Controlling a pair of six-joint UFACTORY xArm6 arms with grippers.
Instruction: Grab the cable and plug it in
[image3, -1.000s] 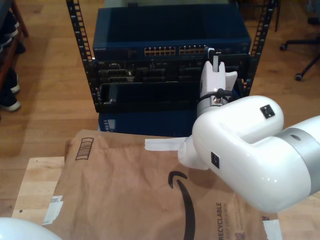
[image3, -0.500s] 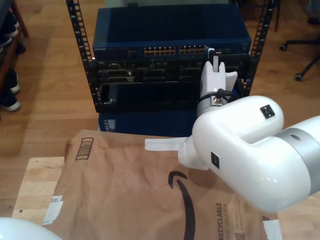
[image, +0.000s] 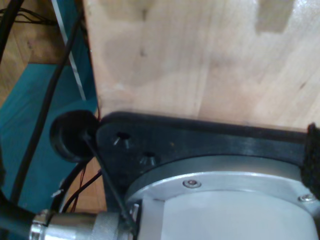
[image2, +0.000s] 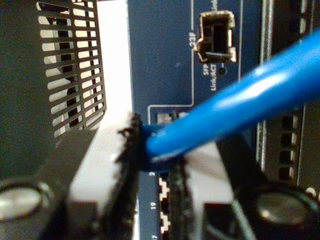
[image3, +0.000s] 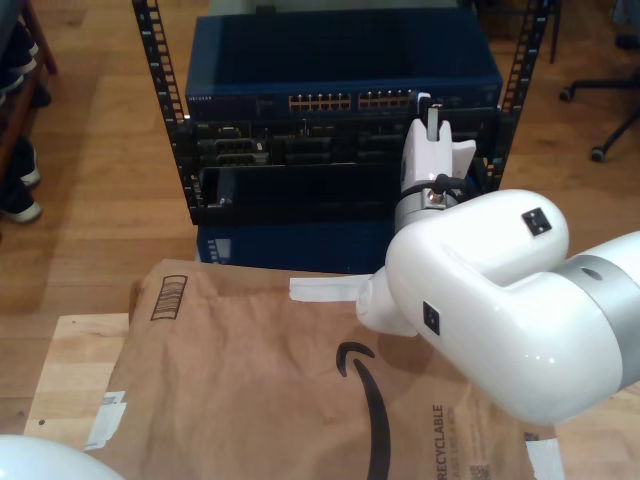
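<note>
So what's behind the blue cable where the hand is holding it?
Behind the blue cable is the navy switch panel, with an SFP slot and numbered ports. My second hand covers the plug and its target port.

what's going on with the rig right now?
My second gripper is pinching the blue cable at its end, right up against the front of the blue switch in the rack. Whether the plug is seated is hidden behind the fingers. My first gripper's camera looks at bare wood and an arm base.
</note>
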